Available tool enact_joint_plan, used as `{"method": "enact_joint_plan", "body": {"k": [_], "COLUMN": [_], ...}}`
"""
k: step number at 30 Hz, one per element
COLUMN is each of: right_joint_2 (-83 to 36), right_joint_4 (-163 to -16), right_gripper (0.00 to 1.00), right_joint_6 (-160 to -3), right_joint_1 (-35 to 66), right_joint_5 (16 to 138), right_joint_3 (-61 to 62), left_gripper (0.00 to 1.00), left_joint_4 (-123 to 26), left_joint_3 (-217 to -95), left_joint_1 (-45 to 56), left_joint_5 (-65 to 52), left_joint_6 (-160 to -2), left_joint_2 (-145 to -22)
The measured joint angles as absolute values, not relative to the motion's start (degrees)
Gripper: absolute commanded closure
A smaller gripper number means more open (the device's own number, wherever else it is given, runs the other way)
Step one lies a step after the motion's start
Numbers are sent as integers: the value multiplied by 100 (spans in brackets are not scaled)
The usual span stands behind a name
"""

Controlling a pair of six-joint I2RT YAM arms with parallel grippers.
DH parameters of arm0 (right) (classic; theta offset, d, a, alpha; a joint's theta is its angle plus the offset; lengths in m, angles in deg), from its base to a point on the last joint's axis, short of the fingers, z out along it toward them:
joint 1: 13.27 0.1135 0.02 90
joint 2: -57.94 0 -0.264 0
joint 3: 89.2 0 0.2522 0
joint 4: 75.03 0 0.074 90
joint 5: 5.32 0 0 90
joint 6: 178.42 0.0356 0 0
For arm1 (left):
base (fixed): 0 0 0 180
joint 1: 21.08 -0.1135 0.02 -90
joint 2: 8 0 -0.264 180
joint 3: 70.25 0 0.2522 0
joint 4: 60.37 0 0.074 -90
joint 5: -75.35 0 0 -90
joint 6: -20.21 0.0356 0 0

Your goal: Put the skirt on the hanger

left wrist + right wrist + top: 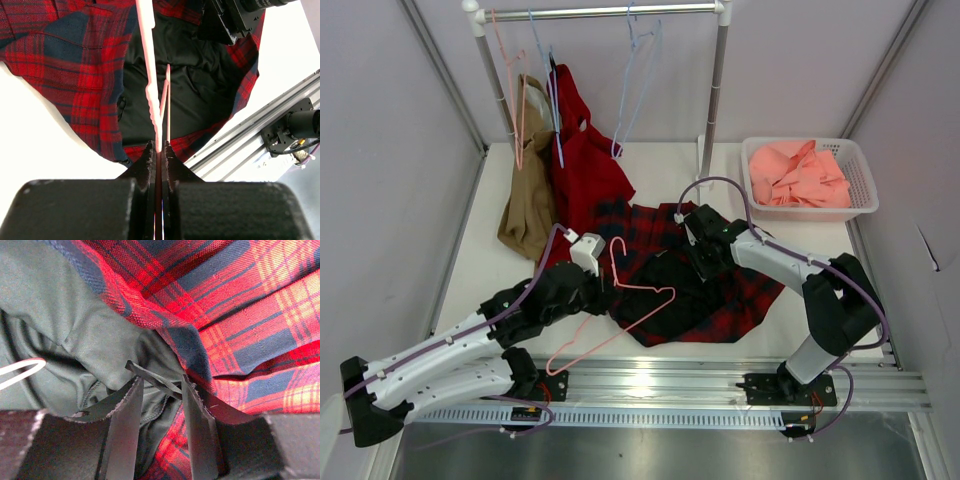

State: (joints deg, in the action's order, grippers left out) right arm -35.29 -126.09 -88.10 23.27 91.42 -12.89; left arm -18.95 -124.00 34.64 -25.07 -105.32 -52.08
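L claw (158, 146) grips hanger (150, 75), top cut off.

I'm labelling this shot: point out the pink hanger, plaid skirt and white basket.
pink hanger (147, 50), left wrist view, upper stretch of wire
plaid skirt (750, 295), top view, right plaid part
white basket (810, 213), top view, front wall

On my left wrist feed the hanger (148, 60) runs off at 12 o'clock. I can't tell whether the right gripper (161, 383) pinches the black strap (150, 376) on the skirt (250, 315).
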Motion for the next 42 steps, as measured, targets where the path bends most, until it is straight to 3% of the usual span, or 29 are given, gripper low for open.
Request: {"method": "enact_joint_plan", "body": {"k": [4, 14, 42], "right_joint_2": [-3538, -3481, -2559], "right_joint_4": [-12568, -12450, -12450], "right_gripper": [73, 88, 93], "right_joint_6": [-8814, -8696, -7992], "right_joint_1": [2338, 2340, 2189], "right_joint_5": [9203, 9306, 9691], "right_joint_3": [-1283, -1283, -1687], "left_gripper": [100, 100, 100], "left_joint_4": [-1895, -2330, -4708], "left_joint_3": [-12409, -12468, -12359], "left_joint_1": [3464, 3460, 3460], "left_joint_5": [-2502, -2288, -2234], "left_joint_6": [-10530, -10534, -11081], "left_joint_2": [-5210, -5439, -6939]}}
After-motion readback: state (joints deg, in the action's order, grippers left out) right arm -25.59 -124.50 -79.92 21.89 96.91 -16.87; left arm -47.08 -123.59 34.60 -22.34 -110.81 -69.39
